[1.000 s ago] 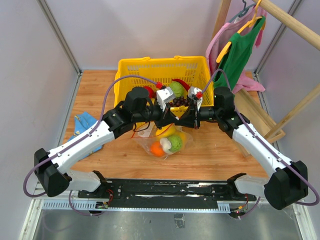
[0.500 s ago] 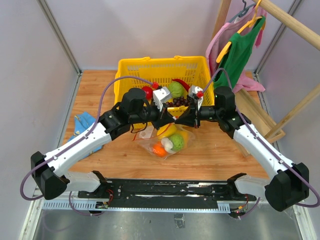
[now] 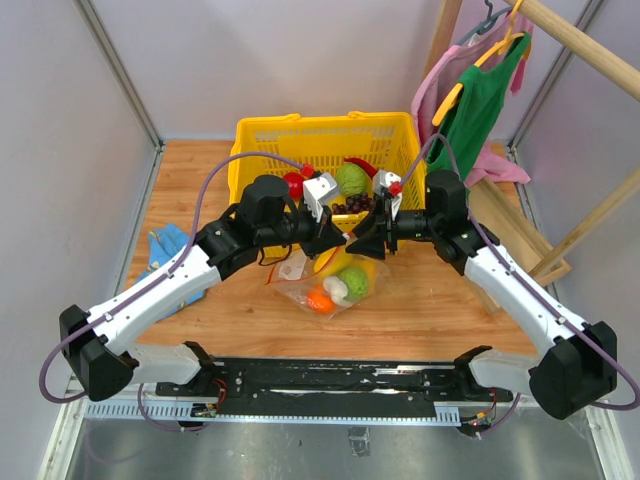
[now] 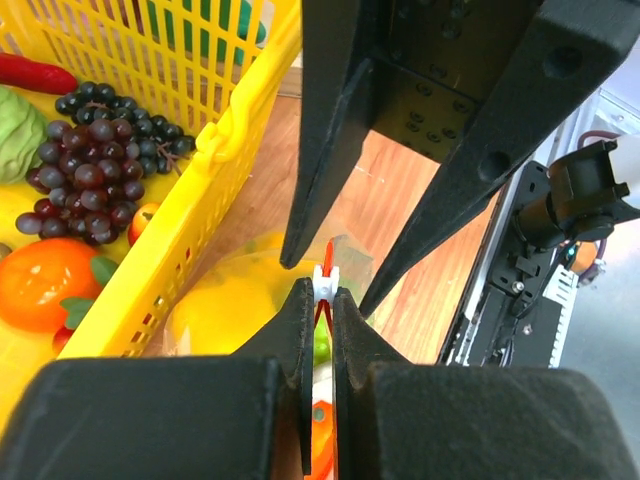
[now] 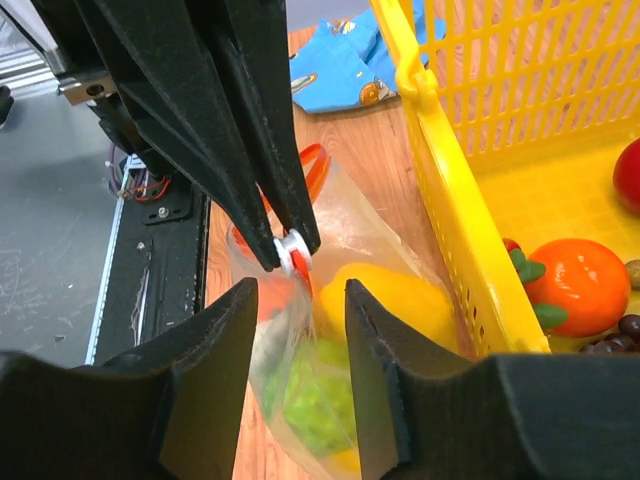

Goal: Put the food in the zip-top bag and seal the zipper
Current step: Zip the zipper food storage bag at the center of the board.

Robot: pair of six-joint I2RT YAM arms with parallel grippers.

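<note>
Food (image 3: pixel 350 283) (a yellow fruit, an orange, a green piece and a pale one) already sat inside the zip-top bag (image 3: pixel 300 275), which lay on the tabletop (image 3: pixel 430 310) just at 6 o'clock of the yellow basket (image 3: pixel 262 135). Loading therefore looked largely done. Grapes (image 4: pixel 85 180) and other toys lay in the basket, and whether they were meant for the bag could not be told. What remained was the seal. The left tool (image 4: pixel 320 303), reaching in from 9 o'clock, was pinched tight on the zipper (image 5: pixel 315 170) at its small white end piece (image 5: pixel 291 252). The right tool (image 5: pixel 298 290), coming from 3 o'clock, had its fingers spread, straddling that end piece apparently without touching it. How much of the zipper was closed could not be seen.
</note>
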